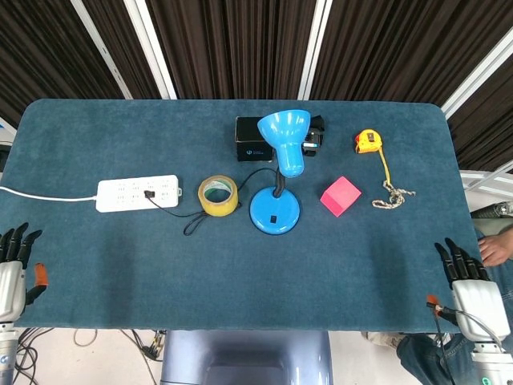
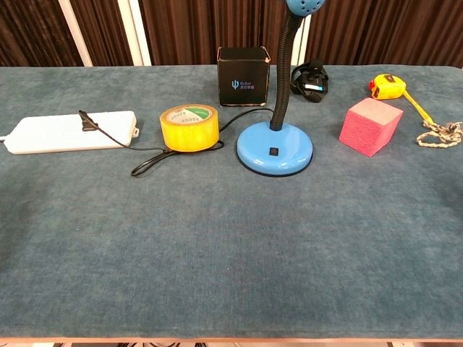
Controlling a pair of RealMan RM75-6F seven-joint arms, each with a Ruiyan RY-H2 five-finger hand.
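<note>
A blue desk lamp (image 1: 276,200) (image 2: 275,148) stands mid-table, its black cord running to a white power strip (image 1: 137,193) (image 2: 69,131) at the left. Between them lies a yellow tape roll (image 1: 218,195) (image 2: 189,127). A pink cube (image 1: 340,196) (image 2: 370,126) sits right of the lamp. My left hand (image 1: 11,273) hangs at the table's near left edge, fingers apart, holding nothing. My right hand (image 1: 467,281) is at the near right corner, fingers extended, holding nothing. Neither hand shows in the chest view.
A black box (image 1: 253,139) (image 2: 243,66) and a black strap (image 2: 310,79) lie behind the lamp. A yellow tape measure (image 1: 368,141) (image 2: 387,86) with a knotted cord (image 1: 392,196) (image 2: 441,133) lies far right. A person's hand (image 1: 497,247) shows beyond the right edge.
</note>
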